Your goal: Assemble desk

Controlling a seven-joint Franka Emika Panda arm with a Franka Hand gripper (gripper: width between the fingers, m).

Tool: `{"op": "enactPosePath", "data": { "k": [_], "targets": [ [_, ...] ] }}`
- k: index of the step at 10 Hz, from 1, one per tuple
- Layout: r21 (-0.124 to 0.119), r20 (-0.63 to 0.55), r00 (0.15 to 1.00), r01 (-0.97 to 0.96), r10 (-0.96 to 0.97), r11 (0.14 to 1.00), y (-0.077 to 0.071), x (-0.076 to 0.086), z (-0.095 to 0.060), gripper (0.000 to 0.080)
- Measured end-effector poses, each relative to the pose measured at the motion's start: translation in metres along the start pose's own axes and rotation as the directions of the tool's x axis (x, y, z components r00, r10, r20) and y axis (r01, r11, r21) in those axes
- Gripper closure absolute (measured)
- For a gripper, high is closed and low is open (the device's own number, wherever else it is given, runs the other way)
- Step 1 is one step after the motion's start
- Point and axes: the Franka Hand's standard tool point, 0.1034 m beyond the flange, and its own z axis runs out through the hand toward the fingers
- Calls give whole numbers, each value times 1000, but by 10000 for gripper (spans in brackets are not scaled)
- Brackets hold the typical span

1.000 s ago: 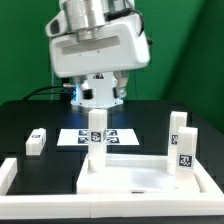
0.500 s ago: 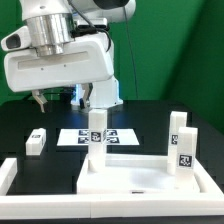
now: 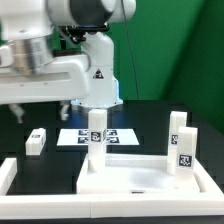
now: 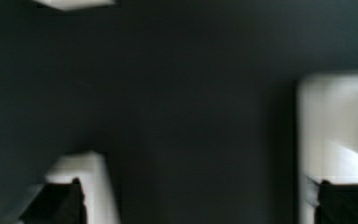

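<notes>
black table [image 3: 150, 115], gripper [image 3: 23, 112] swung further toward exterior view's left, open, legs, tabletop [image 3: 145, 178] unmoved

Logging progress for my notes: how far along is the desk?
Mostly done. Done: the tabletop lies in the front corner, three legs visibly attached. Three legs stand upright on it; a fourth lies apart. In hand: nothing seen; the gripper hangs over bare table. Left: fitting the fourth leg.
</notes>
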Motion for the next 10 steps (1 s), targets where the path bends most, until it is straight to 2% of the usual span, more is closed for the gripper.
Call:
{"op": "enactPosePath", "data": {
  "k": [1, 2, 3, 5, 6, 7, 8, 9, 10],
  "targets": [
    [-5, 31, 999, 17, -17, 1000, 23, 0, 4, 150],
    [21, 84, 996, 3, -5, 1000, 24, -4, 6, 150],
    [23, 134, 991, 2, -5, 1000, 19, -4, 6, 150],
    [45, 275, 961, 12, -24, 999, 19, -10, 11, 150],
    [62, 350, 936, 23, -44, 998, 28, -11, 25, 150],
    [65, 452, 891, 24, -50, 998, 38, -20, 36, 150],
    [57, 551, 834, 13, -42, 998, 41, -33, 44, 150],
    [29, 637, 771, 9, -26, 1000, 40, -42, 52, 150],
    [31, 673, 739, 9, -28, 999, 38, -40, 54, 150]
  ]
}}
